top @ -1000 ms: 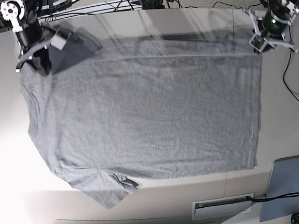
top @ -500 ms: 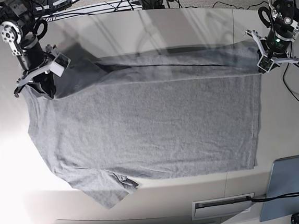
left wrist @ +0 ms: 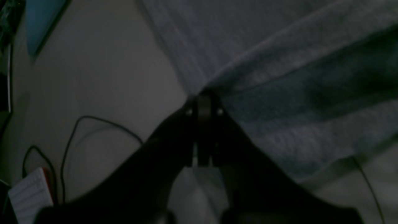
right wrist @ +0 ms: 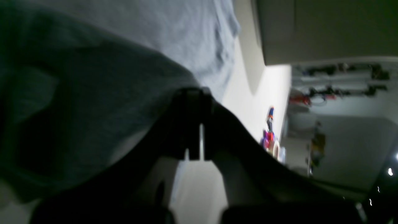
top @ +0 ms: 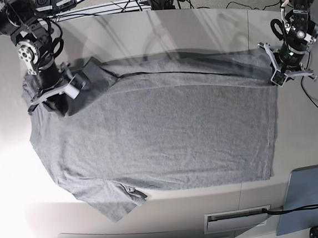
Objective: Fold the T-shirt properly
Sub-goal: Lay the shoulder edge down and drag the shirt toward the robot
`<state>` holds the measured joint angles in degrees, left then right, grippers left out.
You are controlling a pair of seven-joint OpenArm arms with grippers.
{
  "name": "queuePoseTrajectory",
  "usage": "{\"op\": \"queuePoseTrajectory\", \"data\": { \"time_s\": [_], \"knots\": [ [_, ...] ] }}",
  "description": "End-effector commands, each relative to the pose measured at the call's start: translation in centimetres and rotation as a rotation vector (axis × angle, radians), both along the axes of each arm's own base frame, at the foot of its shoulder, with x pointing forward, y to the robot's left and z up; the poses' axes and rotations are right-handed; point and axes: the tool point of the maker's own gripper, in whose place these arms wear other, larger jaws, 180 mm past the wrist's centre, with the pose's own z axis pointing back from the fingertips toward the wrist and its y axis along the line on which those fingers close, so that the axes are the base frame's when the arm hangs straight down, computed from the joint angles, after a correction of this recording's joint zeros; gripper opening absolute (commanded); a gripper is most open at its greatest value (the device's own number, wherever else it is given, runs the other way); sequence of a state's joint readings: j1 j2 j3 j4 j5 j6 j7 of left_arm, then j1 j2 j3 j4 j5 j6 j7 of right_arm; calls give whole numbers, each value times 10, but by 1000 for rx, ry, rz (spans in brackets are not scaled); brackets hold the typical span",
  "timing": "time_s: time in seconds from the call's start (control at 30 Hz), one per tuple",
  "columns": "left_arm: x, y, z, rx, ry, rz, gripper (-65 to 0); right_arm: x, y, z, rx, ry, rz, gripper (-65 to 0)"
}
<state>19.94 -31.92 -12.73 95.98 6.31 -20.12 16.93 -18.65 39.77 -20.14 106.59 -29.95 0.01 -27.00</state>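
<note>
Grey cotton T-shirt (top: 160, 135) spread across the white tabletop (top: 156, 27); both grippers, left (top: 278, 74) and right (top: 54, 100), pinch its far edge. Uneven pulling could skew the fold.

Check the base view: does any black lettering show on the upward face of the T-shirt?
No. The T-shirt shows only plain heather grey fabric across its whole upward face, with no print visible anywhere.

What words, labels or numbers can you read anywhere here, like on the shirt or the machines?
None can be read.
Heather-grey cotton T-shirt: the face showing is plain, no lettering visible.
White lined block by the cables: faint lines only, too dark and blurred to read.
</note>
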Motion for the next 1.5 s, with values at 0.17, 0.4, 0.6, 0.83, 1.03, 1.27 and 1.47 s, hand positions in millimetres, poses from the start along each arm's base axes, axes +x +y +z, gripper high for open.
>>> {"op": "queuePoseTrajectory", "data": {
  "time_s": [0.17,0.4,0.6,0.83,1.03,1.27,1.47],
  "knots": [
    [26,10,22,17,-80,11,-650,12,-2,9,7,-58,-25,-650],
    [27,12,21,19,-77,16,-650,18,-8,19,23,-128,-102,-650],
    [27,13,20,19,-75,17,-650,18,-13,23,18,-153,-140,-650],
    [23,6,16,7,-46,-21,-650,22,-28,36,2,-208,-188,-650],
    [22,3,15,1,-37,-40,-650,23,-30,37,0,-212,-192,-650],
    [30,10,23,12,-87,4,-650,22,-30,36,13,-206,-196,-650],
    [31,6,24,-6,-82,-9,-650,22,-29,32,46,-191,-204,-650]
  ]
}}
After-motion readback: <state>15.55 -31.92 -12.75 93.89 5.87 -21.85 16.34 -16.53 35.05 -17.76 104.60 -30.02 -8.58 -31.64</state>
